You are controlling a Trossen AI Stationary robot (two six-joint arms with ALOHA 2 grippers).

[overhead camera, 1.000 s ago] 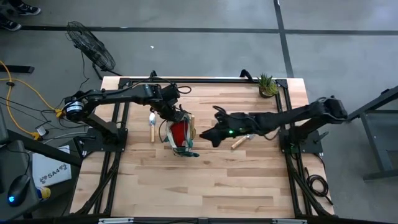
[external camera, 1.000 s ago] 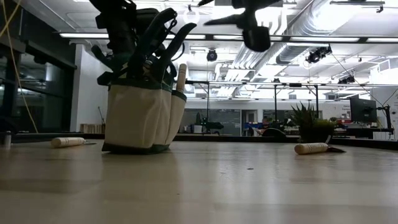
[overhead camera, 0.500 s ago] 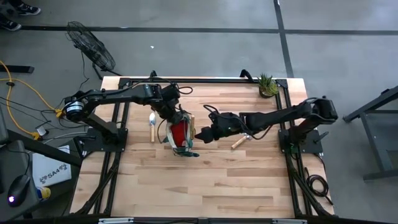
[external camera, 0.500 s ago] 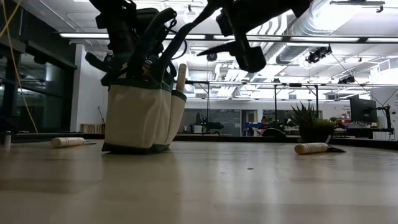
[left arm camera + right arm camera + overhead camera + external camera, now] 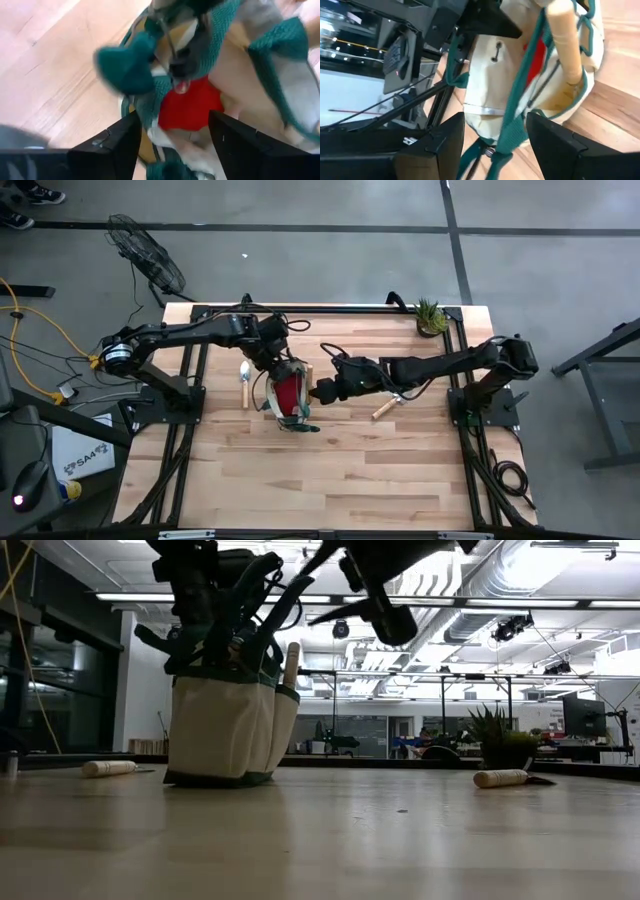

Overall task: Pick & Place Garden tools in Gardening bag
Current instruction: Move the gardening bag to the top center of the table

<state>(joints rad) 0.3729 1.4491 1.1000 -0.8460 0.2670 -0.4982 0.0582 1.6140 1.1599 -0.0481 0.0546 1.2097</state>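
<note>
The wooden surface (image 5: 330,470) carries the gardening bag (image 5: 222,730), a beige canvas tote with dark green trim, standing upright right below the left jaws (image 5: 172,135) and just ahead of the right jaws (image 5: 495,132). Much of what the bag holds is hidden: only a red cloth piece (image 5: 192,107), a wooden handle (image 5: 566,47) poking up at its side, and dark green grips near its mouth show (which tool each belongs to cannot be told).

The left arm reaches from its base across to the bag, its jaws spread apart and pointing down into the opening, gripping nothing. The right arm stretches high and nearly straight toward the bag, its jaws also spread wide, a green loop handle (image 5: 517,120) hanging between them; whether they touch it is unclear.

A wooden-handled trowel (image 5: 244,383) lies on the far side of the bag from the right jaws. Another wooden-handled tool (image 5: 384,409) lies under the right arm, behind its jaws, its head hard to make out. A small potted plant (image 5: 431,318) stands well apart at a corner.
</note>
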